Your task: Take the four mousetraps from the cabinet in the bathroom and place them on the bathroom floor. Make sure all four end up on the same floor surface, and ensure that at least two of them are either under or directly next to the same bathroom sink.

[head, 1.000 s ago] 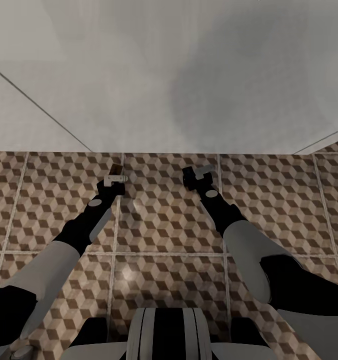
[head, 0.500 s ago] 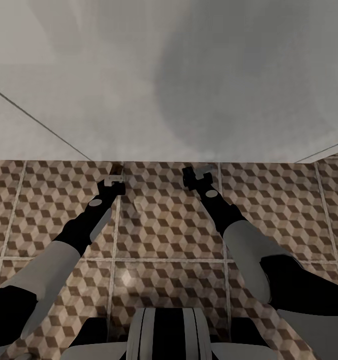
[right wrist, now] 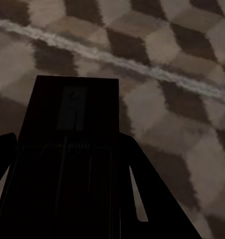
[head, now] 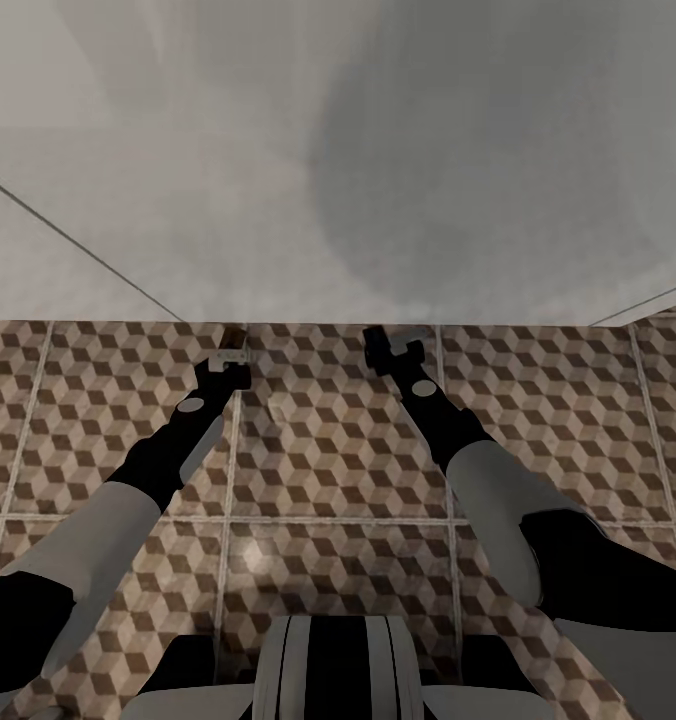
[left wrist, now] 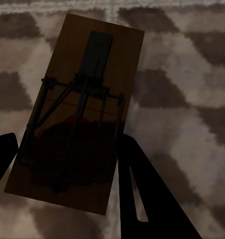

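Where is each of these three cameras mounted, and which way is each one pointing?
Head view: on the head, looking down over both arms, left hand and right hand, at the bathroom floor.
Left wrist view: by that hand, facing a mousetrap between its fingers.
Right wrist view: likewise, a shadowed mousetrap.
All share the floor.

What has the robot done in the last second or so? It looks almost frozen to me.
Very little. A second ago the whole picture slid, so the head camera tilted; the floor did not move. The right gripper has crept slightly forward toward the white surface. Both grippers stay shut, each on a mousetrap: the left gripper on the left mousetrap, the right on the right mousetrap. Nothing was released.
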